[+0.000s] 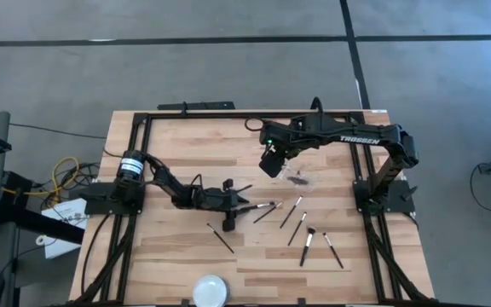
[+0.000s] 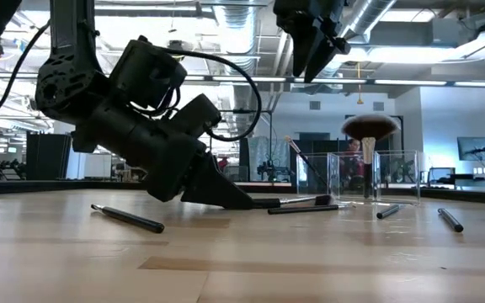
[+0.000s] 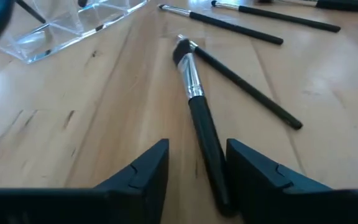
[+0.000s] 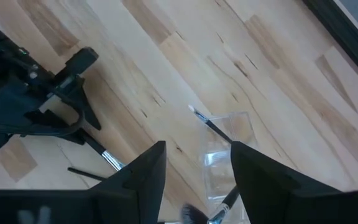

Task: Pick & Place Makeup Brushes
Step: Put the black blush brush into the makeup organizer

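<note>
Subject of the current step: one of the makeup brushes, a silver-ferruled brush [image 3: 194,93] lying flat on the wooden table [image 1: 177,264]. Its dark handle runs back between the fingers of the left gripper [image 3: 196,180]. A second, thinner brush [image 3: 247,93] lies across it near the bristle end, touching or very nearly so.

Handling assessment: the brush appears light, rigid along the handle and ferrule, soft only at the bristles. The round, smooth handle is judged liable to roll or slip under a shallow pinch. Best hold is on the handle behind the ferrule, clear of the bristles and of the crossing brush, which could be dragged along.

Other brushes: several lie scattered on the table to the right of the left gripper [image 1: 314,239]; one lies apart nearer the front edge [image 1: 221,238]. At least two already stand in the clear plastic holder [image 2: 356,177], one with a wide fluffy head [image 2: 369,128].

Left arm: reaches in low, wrist steeply pitched, fingertips at the table surface, jaws parted and straddling the handle, not yet clamped.

Right arm: extends across the far side, the right gripper [image 4: 194,174] held high above the holder, pointing down, jaws apart and empty.

A round white dish [image 1: 210,290] sits at the front edge, well apart
</note>
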Available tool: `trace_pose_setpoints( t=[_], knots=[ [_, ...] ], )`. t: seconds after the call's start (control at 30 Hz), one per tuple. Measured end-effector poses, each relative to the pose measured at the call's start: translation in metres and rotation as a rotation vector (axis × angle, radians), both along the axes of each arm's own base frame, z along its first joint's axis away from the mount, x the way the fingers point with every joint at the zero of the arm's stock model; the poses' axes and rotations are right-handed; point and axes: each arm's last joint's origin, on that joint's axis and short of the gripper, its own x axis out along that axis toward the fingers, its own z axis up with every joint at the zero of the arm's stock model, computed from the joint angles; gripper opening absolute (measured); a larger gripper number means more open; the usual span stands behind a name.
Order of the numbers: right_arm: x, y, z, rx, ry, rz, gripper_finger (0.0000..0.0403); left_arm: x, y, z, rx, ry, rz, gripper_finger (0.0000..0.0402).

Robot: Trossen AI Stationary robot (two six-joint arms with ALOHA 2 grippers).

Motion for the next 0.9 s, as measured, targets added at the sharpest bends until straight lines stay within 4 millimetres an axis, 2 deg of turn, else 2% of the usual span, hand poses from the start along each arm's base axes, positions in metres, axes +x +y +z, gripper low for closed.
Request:
trace_pose_setpoints(
  t=[0.17,0.27,0.47,0.57,0.67,0.77,0.9],
  knots=[
    [0.003,0.001,0.001,-0.006,-0.028,0.018,0.0164,0.001,0.006,0.000,-0.022,0.006,-0.031,0.0091],
    [0.010,0.009,0.004,-0.035,-0.085,0.140,0.0164,0.001,0.012,-0.001,-0.041,0.010,-0.047,0.0039],
    [0.021,0.050,0.003,-0.114,-0.141,0.479,0.0157,-0.007,0.027,0.002,-0.060,0.026,-0.010,0.0033],
    [0.027,0.071,-0.017,-0.131,-0.175,0.558,0.0145,-0.022,0.035,0.013,-0.065,0.024,0.025,0.0033],
    [0.028,0.085,-0.047,-0.105,-0.191,0.550,0.0130,-0.036,0.042,0.038,-0.069,-0.065,0.049,0.0033],
    [0.030,0.090,-0.076,-0.108,-0.242,0.520,0.0119,-0.054,0.049,0.056,-0.073,-0.120,0.069,0.0033],
    [0.036,0.090,-0.087,-0.159,-0.358,0.543,0.0119,-0.072,0.053,0.074,-0.080,-0.197,0.065,0.0033]
  ],
)
